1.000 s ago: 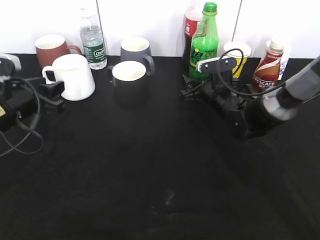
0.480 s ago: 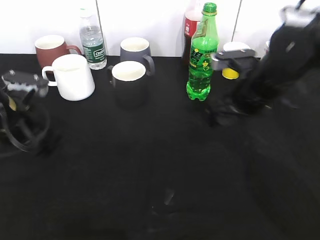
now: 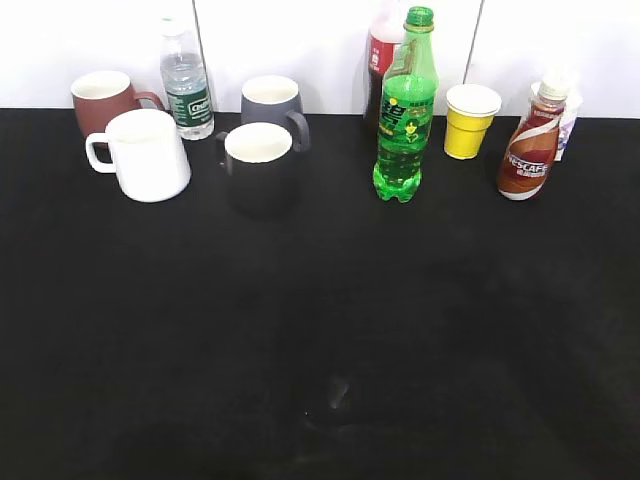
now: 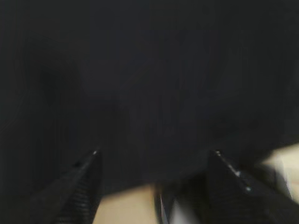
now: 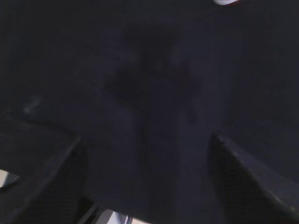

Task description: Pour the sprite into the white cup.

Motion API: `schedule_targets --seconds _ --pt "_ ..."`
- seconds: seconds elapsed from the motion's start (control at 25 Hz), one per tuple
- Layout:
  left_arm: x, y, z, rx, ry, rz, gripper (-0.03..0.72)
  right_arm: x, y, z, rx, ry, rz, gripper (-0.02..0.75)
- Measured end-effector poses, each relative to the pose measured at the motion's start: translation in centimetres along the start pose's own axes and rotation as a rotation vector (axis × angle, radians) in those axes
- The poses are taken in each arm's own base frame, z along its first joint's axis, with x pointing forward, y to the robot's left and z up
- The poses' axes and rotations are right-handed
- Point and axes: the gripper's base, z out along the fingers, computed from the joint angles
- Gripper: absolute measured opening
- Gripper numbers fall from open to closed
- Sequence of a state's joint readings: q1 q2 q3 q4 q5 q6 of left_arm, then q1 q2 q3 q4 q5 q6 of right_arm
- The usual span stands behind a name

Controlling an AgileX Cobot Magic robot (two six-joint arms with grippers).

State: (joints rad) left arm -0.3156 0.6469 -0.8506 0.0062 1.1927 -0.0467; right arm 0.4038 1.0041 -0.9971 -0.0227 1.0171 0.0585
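Along the back of the black counter (image 3: 320,330), from the left: a dark red mug (image 3: 100,98) stands against the white wall, and the white cup (image 3: 148,153) sits just in front of it, upright, its loop handle pointing left. Beside them, a clear water bottle (image 3: 185,82) with a green label stands near the wall. Next come 2 dark mugs with pale insides — a grey mug (image 3: 272,102) at the back and a black mug (image 3: 259,166) just in front of it.

Right of the middle stands the sprite (image 3: 405,110), upright with its green cap on, well apart from the white cup, with the 2 dark mugs between them. A red-labelled bottle (image 3: 383,55) is partly hidden just behind it. Further right are a small yellow cup (image 3: 469,121) and then a brown coffee bottle (image 3: 529,150), with a pale container behind that, too hidden to make out.

Neither arm shows in the exterior view. In the left wrist view, the left fingers (image 4: 154,186) are spread wide over the dark counter near its pale edge, holding nothing. In the right wrist view, the right fingers (image 5: 147,182) are likewise set wide apart and empty — only blurred dark cloth lies between them.
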Motion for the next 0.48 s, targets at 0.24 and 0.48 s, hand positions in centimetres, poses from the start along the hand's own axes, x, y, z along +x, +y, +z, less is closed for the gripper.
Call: schedule_targets --seconds 0.24,0.48 --pt "8.0 0.5 -1.0 -0.004 -0.166 0.003 0.539 12.7 -1.0 -4.9 0.030 -0.216 -0.009 0.593" --pt "8.0 0.4 1.4 -0.001 -0.206 0.005 0.536 16.9 -1.2 -3.0 0.034 -0.246 -0.011 0.592"
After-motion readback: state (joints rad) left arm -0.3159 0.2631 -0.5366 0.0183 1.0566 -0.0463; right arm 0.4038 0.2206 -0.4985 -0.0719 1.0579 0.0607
